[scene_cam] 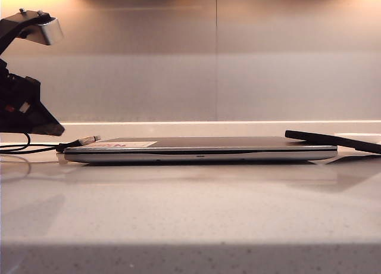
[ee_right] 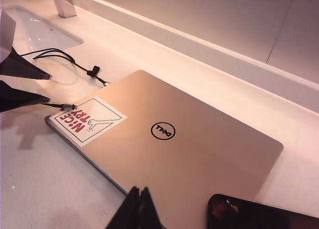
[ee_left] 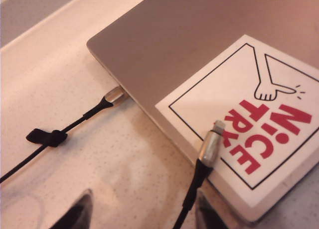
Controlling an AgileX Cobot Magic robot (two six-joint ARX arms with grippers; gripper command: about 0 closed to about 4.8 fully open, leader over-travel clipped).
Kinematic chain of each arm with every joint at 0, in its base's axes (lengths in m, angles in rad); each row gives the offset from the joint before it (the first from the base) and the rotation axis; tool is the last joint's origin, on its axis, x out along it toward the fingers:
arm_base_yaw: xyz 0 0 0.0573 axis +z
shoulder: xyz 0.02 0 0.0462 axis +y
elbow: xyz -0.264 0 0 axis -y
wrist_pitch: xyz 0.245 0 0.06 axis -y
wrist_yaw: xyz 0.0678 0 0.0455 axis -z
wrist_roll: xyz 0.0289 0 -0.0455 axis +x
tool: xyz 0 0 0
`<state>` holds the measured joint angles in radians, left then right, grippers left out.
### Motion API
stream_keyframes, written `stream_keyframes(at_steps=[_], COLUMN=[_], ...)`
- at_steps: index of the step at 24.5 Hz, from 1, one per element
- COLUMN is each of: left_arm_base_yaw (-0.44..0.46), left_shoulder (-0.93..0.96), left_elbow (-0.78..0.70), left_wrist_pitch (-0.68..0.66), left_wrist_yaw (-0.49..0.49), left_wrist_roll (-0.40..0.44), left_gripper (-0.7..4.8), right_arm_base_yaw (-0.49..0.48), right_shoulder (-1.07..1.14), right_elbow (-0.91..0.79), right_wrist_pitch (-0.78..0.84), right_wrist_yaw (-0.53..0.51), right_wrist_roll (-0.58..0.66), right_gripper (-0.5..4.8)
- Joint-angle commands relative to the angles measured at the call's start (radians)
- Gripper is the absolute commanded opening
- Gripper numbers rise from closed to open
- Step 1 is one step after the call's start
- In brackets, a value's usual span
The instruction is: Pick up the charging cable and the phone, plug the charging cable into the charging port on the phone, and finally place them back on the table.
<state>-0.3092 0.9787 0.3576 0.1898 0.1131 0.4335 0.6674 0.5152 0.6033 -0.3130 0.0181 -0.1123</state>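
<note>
1. Because the left gripper (ee_left: 137,211) hung with its fingers (ee_left: 75,215) apart either side of the charging cable (ee_left: 199,181), nothing was clamped yet. The silvery plug tip (ee_left: 213,142) lay on the sticker (ee_left: 259,124) at the corner of the closed Dell laptop (ee_right: 169,139), so closing too far back would likely have caught only limp cord, leaving the tip to droop and twist.
2. While a second cable (ee_left: 79,120) ran to a plug (ee_left: 114,95) in the laptop's side edge just beside, a sideways drift of the left fingers could have snagged that cord or its black tie (ee_left: 47,137) instead.
3. Since the plug rested on the lid, pressing down too hard risked scraping the sticker or nudging the laptop across the worktop (scene_cam: 190,214).
4. Although the right gripper (ee_right: 138,209) hovered over the laptop's near edge with its fingers together and empty, the phone (ee_right: 254,216) lay well apart from the cable, at the opposite corner, with one end propped on the lid. A grip on that tilted slab could have tipped it off or slid it onto the worktop.
5. Were either item held askew, the tip would probably have missed the port.
</note>
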Motion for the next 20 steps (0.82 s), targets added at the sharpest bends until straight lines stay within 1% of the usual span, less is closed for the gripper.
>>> stream_keyframes(at_steps=[1, 4, 5, 13, 20], left_arm_base_yaw=[-0.001, -0.001, -0.001, -0.001, -0.001], left_shoulder=[0.009, 0.034, 0.048, 0.161, 0.221], left_elbow=[0.002, 0.002, 0.002, 0.003, 0.002], left_wrist_pitch=[0.013, 0.022, 0.030, 0.106, 0.148], left_wrist_yaw=[0.003, 0.004, 0.004, 0.004, 0.004], left_wrist_roll=[0.005, 0.005, 0.005, 0.004, 0.004], left_gripper=[2.55, 2.53, 2.45, 2.45, 2.45], right_arm_base_yaw=[0.002, 0.002, 0.002, 0.002, 0.002], right_shoulder=[-0.002, -0.003, -0.003, -0.003, -0.003], right_elbow=[0.006, 0.006, 0.006, 0.006, 0.006], right_wrist_pitch=[0.021, 0.025, 0.026, 0.027, 0.033], right_wrist_yaw=[-0.002, -0.002, -0.002, -0.002, -0.002], right_wrist_roll=[0.000, 0.000, 0.000, 0.000, 0.000], right_gripper=[-0.06, -0.06, -0.06, -0.06, -0.06])
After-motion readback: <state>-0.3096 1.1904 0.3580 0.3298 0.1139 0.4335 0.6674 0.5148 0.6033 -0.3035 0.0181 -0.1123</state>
